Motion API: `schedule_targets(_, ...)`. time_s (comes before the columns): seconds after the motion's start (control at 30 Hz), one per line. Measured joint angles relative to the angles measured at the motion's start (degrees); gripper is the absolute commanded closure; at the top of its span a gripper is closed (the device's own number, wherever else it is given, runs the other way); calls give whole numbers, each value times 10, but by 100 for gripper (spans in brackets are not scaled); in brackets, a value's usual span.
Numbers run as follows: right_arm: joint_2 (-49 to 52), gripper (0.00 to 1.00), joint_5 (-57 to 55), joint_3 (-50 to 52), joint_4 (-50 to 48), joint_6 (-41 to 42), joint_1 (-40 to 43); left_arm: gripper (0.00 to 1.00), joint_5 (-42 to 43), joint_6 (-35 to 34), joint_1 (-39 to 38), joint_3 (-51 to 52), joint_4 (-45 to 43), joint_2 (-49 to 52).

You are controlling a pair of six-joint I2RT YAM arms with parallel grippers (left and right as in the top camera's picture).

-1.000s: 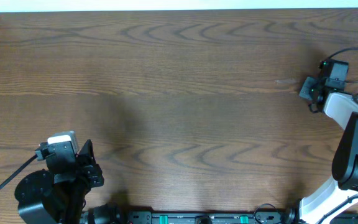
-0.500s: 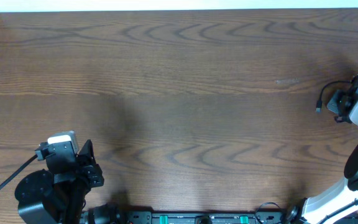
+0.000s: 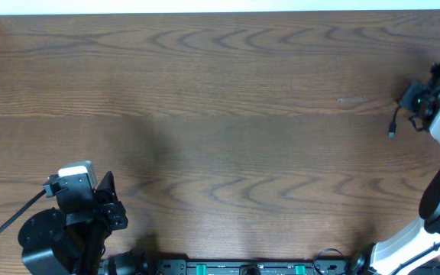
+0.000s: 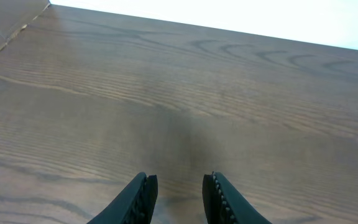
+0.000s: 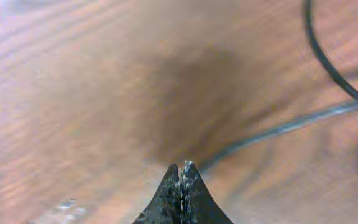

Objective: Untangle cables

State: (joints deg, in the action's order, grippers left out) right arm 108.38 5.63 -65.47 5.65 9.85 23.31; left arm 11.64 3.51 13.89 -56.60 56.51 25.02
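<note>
The right fingers [image 5: 169, 196], dark and tapered to a point, are pressed together, and a thin, smooth black cable [image 5: 278, 129] lies beyond their tips. From there it runs rightward in a gentle curve over the wood-grained bench [image 5: 73, 93]. Seen from overhead, its small plug end [image 3: 392, 134] lies just beside them. The left fingers [image 4: 140, 196], ribbed inside, are held apart, far from the cable.
</note>
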Motion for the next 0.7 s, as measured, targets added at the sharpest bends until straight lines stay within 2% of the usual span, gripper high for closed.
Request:
schedule_targets(0.37, 64, 99, -3, -4, -3, 2, -68, 70, 0, 0, 0, 0, 0, 0)
schedule_targets(0.7, 70, 99, -66, -15, 36, 2, -71, 70, 0, 0, 0, 0, 14, 0)
